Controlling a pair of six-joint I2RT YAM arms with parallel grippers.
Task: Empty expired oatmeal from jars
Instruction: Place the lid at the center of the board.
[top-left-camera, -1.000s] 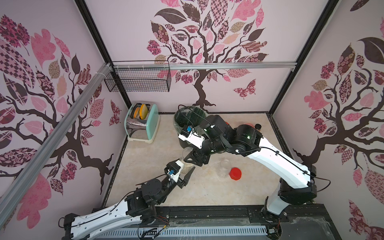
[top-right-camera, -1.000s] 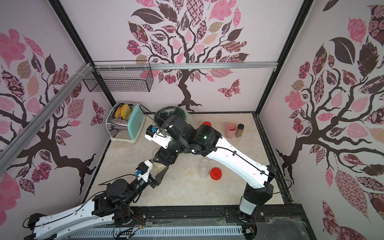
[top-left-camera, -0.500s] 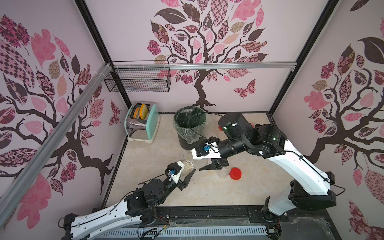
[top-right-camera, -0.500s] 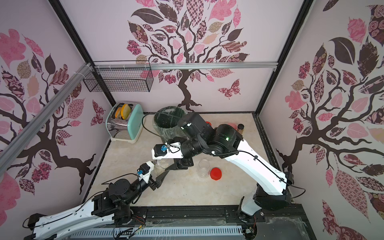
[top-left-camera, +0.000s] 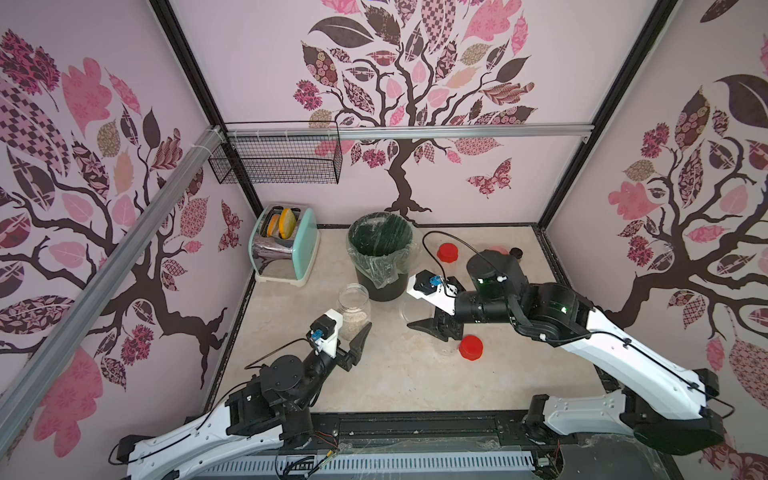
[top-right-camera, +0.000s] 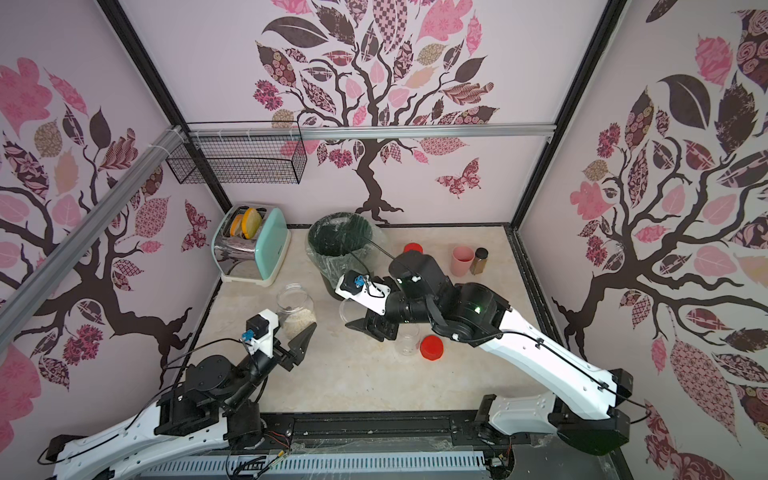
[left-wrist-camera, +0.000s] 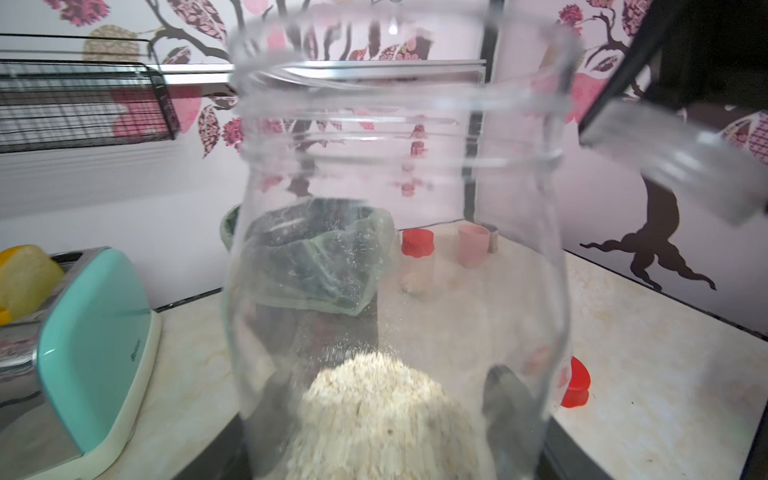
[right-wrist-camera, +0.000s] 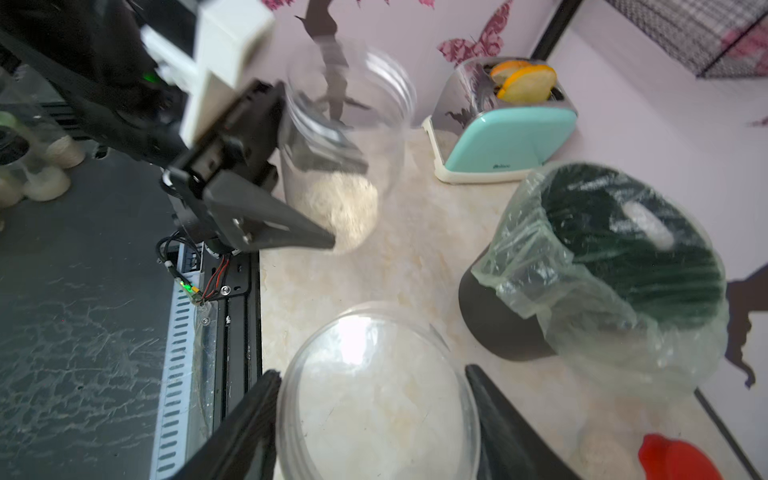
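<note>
While the lid is off, the step in hand looks like carrying it away from the jar and letting it go.

In both top views the left gripper (top-left-camera: 351, 330) is clamped on the jar (top-left-camera: 354, 307). The jar stands upright just beside the bin (top-left-camera: 380, 272), on the bin's robot-facing side, with oatmeal (top-right-camera: 297, 326) in its lower part. The right gripper (top-left-camera: 417, 311) is closed on the clear lid (top-right-camera: 348, 309) and hangs near the bin on that same side. It would do well to move away from the bin before the pour.

From the left wrist, the bin shows straight behind the jar through the clear wall, and the oatmeal is heaped low. The grip sits low too, but the mouth is already above the bin's rim. A slow tilt should suit such fine flakes. A red-lidded jar (left-wrist-camera: 417, 262) waits beside the bin.

From the right wrist, the lid is pinched across its width between both fingers (right-wrist-camera: 245, 428). The bin's loose liner (right-wrist-camera: 536, 266) drapes over the rim, so the pour should aim at the middle of the opening.
</note>
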